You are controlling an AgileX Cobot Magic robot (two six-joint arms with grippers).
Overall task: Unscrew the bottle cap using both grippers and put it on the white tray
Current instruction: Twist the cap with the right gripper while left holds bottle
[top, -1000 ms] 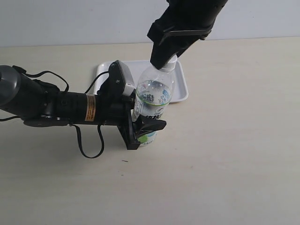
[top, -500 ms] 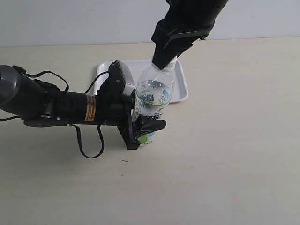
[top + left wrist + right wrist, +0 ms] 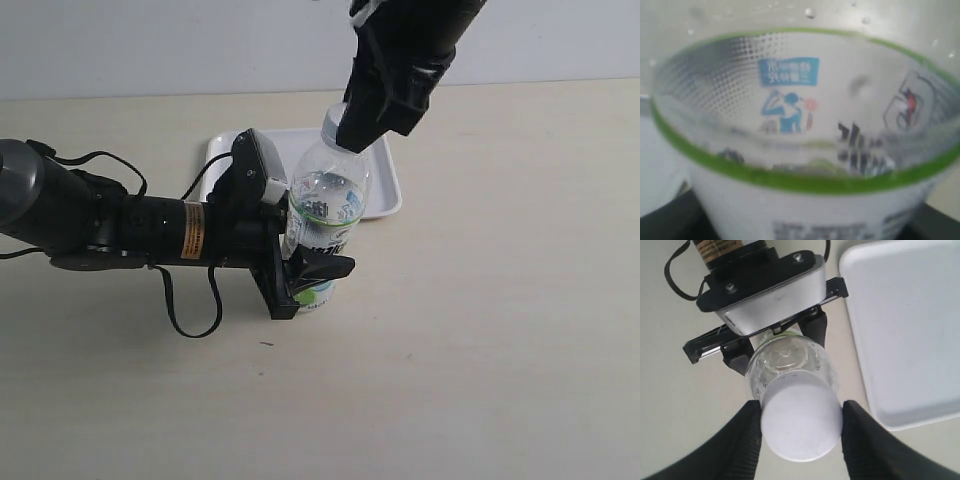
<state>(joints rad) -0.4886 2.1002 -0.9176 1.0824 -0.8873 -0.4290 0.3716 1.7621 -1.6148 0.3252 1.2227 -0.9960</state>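
Observation:
The clear bottle (image 3: pixel 325 205) with the white-and-green label stands upright on the table, just in front of the white tray (image 3: pixel 386 190). My left gripper (image 3: pixel 308 278) comes in from the left and is shut on the bottle's lower body. The label (image 3: pixel 805 150) fills the left wrist view, with a dark finger (image 3: pixel 665 220) at its edge. My right gripper (image 3: pixel 358 125) hangs over the bottle's top. In the right wrist view the white bottle cap (image 3: pixel 801 422) sits between its two black fingers (image 3: pixel 747 440), both pressed against the cap's sides.
The white tray (image 3: pixel 910 315) lies behind the bottle and holds nothing. The left arm's black body and cables (image 3: pixel 150 235) stretch across the table's left side. A pale wall runs along the back.
My right gripper has drawn its jaws in on the cap and turned about the bottle's top. The left gripper and the bottle have stayed put.

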